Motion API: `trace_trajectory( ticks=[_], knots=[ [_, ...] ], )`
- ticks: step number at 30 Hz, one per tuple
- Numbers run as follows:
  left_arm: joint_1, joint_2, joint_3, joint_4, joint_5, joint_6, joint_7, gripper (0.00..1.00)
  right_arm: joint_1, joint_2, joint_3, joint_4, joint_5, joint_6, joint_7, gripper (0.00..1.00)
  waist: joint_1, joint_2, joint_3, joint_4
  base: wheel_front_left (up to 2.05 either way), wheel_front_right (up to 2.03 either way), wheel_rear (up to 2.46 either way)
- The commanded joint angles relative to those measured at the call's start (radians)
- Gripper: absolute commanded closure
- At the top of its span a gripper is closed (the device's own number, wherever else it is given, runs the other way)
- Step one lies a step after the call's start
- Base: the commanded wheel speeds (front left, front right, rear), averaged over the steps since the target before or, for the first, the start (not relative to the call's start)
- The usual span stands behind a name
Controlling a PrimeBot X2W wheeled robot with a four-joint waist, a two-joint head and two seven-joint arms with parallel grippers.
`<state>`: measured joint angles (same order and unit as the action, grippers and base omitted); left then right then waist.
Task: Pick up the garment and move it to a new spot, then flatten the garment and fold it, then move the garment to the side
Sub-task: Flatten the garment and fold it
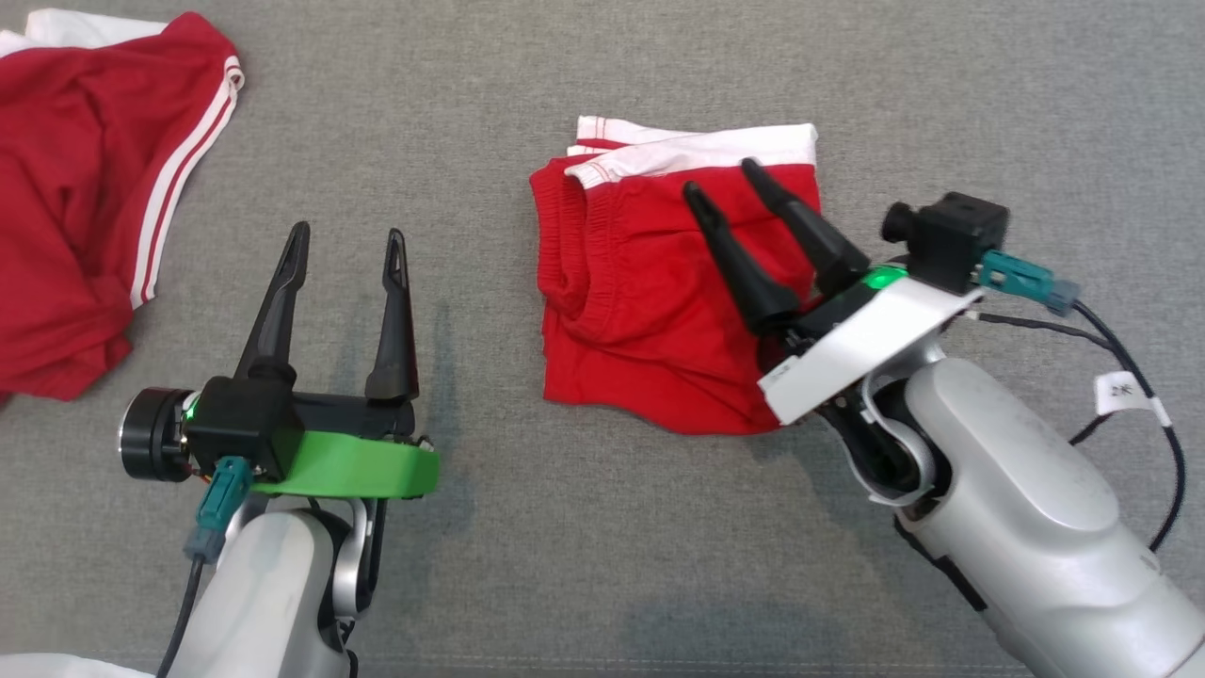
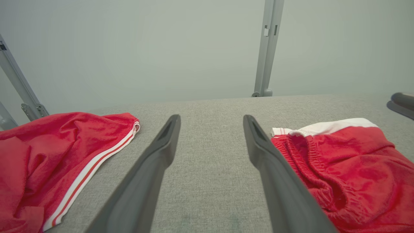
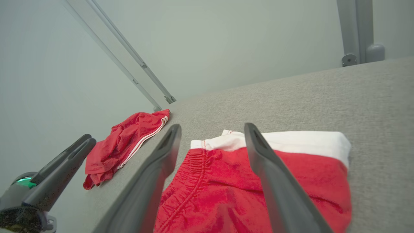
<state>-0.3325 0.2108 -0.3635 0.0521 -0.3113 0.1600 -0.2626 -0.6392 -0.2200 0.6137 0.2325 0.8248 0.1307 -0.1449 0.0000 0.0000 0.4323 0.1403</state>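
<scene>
Hovering right hand (image 1: 721,177): wide, empty, over folded red-and-white fabric shorts (image 1: 640,292)
Left hand (image 1: 349,231): wide, empty, over grey woven surface (image 1: 602,527)

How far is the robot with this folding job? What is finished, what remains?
Looks done: the red shorts lie folded on the grey table. In hand: nothing; the right gripper stands open over the shorts, the left gripper open over bare table. Left: probably moving the shorts to the side. A second red garment lies crumpled at the far left.
</scene>
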Motion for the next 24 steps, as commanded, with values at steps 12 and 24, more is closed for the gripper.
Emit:
trace_trajectory(
  ticks=[12, 24],
  knots=[
    [0.069, 0.061, 0.080, -0.017, -0.037, 0.034, 0.002, 0.00, 0.235, -0.069, -0.381, -0.077, -0.323, 0.000, -0.116, 0.00, 0.0000, 0.0000, -0.099, -0.120, 0.00, 0.00, 0.00],
    [0.145, 0.110, 0.098, -0.045, -0.076, 0.014, 0.029, 0.00, 0.386, -0.016, -0.507, -0.154, -0.498, 0.000, -0.111, 0.00, 0.0000, 0.0000, -0.186, -0.147, 0.00, 0.00, 0.00]
  ],
)
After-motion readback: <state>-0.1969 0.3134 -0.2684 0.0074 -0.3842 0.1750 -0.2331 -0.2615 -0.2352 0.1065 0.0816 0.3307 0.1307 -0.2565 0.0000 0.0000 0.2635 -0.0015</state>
